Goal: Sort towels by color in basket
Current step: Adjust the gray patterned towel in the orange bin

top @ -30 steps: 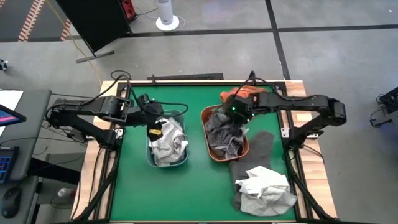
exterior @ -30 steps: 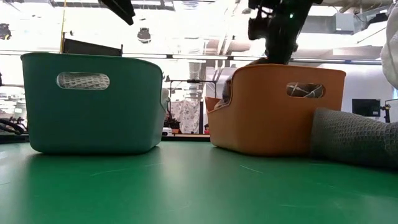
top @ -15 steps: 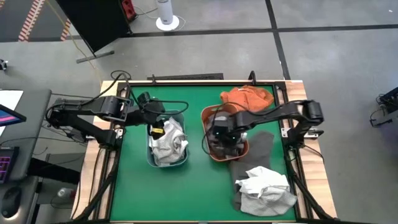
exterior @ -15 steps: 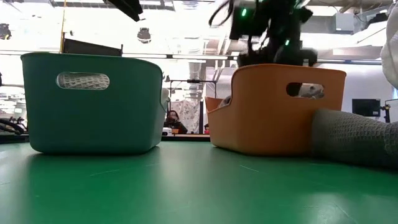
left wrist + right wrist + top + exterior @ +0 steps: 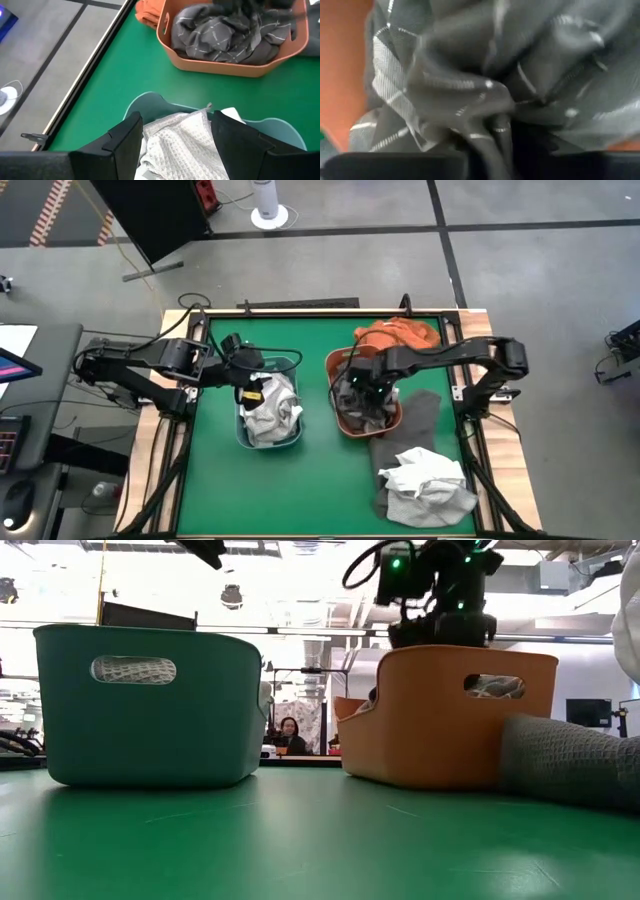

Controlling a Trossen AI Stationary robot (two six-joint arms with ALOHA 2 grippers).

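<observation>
My right gripper (image 5: 362,395) points straight down into the orange basket (image 5: 330,370), low over the dark grey patterned towel (image 5: 372,412) heaped there. Its fingers stand apart in the right wrist view, with a fold of that towel (image 5: 495,135) between them. My left gripper (image 5: 175,135) hangs open above the teal basket (image 5: 240,430), clear of the white and light grey towels (image 5: 185,145) that lie in it. In the low view the right gripper (image 5: 440,625) dips behind the orange basket's rim (image 5: 450,655). My right gripper comes at the dark patterned towel from above, and a raised fold (image 5: 497,127) of it stands between the two fingers. The towel lies heaped in the orange basket. Whether the fingers press on the fold, I cannot tell.
A rust-orange towel (image 5: 400,335) lies on the table beyond the orange basket. Near the right front corner a dark grey towel (image 5: 418,418) lies flat with a crumpled white towel (image 5: 428,480) on top. Bare green table (image 5: 310,490) shows in front of both baskets.
My right gripper has moved from the orange basket's far end toward the table's near edge and gone down into the basket. The dark patterned towel that hung below it now lies heaped in the basket.
</observation>
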